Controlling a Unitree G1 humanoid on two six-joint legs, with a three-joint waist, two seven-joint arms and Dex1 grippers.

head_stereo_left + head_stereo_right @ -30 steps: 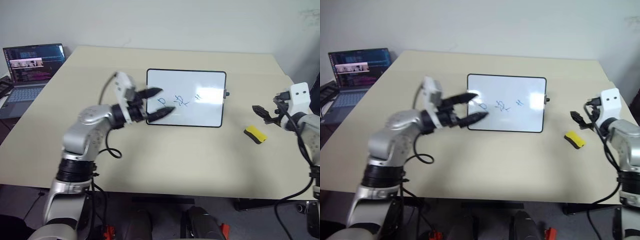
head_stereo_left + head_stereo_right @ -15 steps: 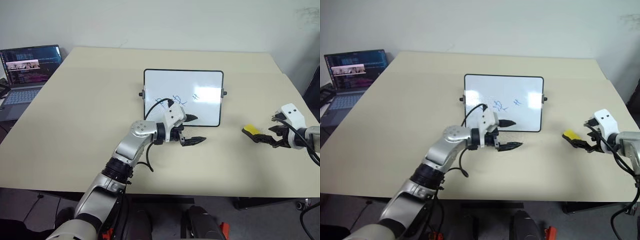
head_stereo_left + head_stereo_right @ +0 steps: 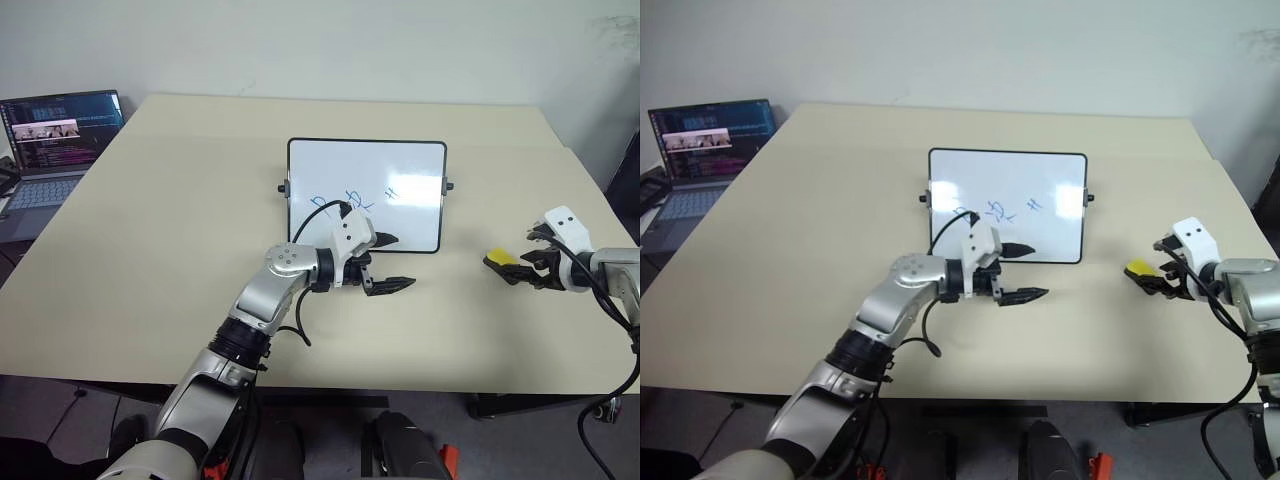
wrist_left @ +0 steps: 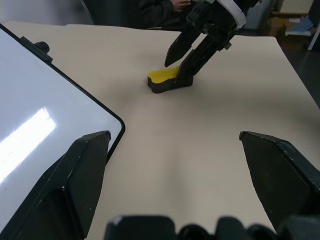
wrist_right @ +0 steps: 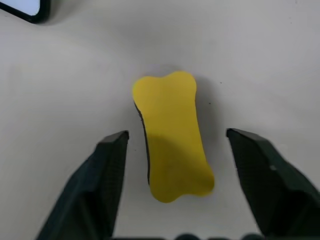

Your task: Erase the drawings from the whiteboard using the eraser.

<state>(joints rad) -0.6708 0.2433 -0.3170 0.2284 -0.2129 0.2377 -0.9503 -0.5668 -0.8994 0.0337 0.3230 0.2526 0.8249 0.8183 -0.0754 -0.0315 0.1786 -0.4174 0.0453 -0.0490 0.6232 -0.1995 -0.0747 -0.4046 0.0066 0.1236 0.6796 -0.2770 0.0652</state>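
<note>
The eraser point(image 5: 172, 135) lies flat on the table point(image 3: 180, 250), right of the whiteboard point(image 3: 366, 195). Right gripper point(image 5: 175, 165) jaws spread, straddling it without contact. Left gripper point(image 3: 388, 262) jaws spread at the whiteboard's near edge, partly covering the drawings point(image 3: 355, 197).

An office or lab workroom is suggested. A wide beige surface point(image 3: 180, 250) is set against a plain pale wall point(image 3: 330, 45). To the left of the surface, an open laptop point(image 3: 55, 140) with code-like text on its screen is seen on a separate desk. Beyond the surface's right side, a seated person point(image 4: 160, 10) is seen.
</note>
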